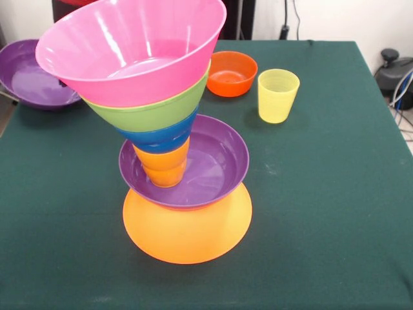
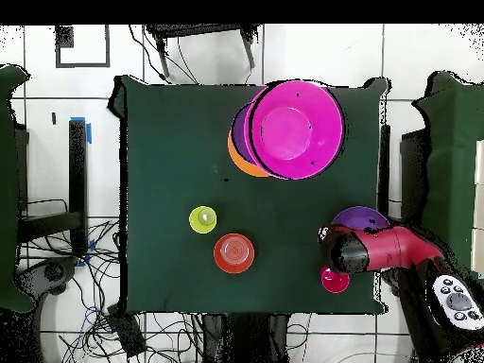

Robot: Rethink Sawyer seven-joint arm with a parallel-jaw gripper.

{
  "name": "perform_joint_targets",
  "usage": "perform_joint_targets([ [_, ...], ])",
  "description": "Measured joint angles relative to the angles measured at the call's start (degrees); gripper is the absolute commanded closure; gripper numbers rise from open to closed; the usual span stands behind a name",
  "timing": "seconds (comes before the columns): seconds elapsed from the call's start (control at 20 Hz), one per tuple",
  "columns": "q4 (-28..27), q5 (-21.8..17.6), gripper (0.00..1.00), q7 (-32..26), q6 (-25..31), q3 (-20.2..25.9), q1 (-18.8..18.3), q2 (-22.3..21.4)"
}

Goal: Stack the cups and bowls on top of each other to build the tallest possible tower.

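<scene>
The tower stands mid-table: an upturned yellow-orange bowl (image 1: 187,232) at the base, a purple bowl (image 1: 219,158) on it, an orange cup (image 1: 164,165), then a blue bowl (image 1: 158,137), a green bowl (image 1: 151,113) and the big pink bowl (image 1: 129,48) on top, leaning slightly. From overhead the pink bowl (image 2: 293,128) covers most of the stack. A yellow cup (image 1: 277,95), a small orange-red bowl (image 1: 231,73) and a second purple bowl (image 1: 29,74) stand apart. A red-pink cup (image 2: 334,279) sits beside the arm's end. My gripper (image 2: 337,250) is under the arm's head, far from the tower.
The red arm (image 2: 397,248) reaches in over the table's corner and covers part of the second purple bowl (image 2: 364,218). The yellow cup (image 2: 202,219) and orange-red bowl (image 2: 233,252) sit behind the tower in the front view. Cables lie on the floor around the table.
</scene>
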Motion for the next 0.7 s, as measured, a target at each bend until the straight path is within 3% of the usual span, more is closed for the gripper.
perform_joint_targets([
  [0.7, 0.06, 0.56, 0.00, 0.00, -0.01, -0.07, -0.71, 2.29],
])
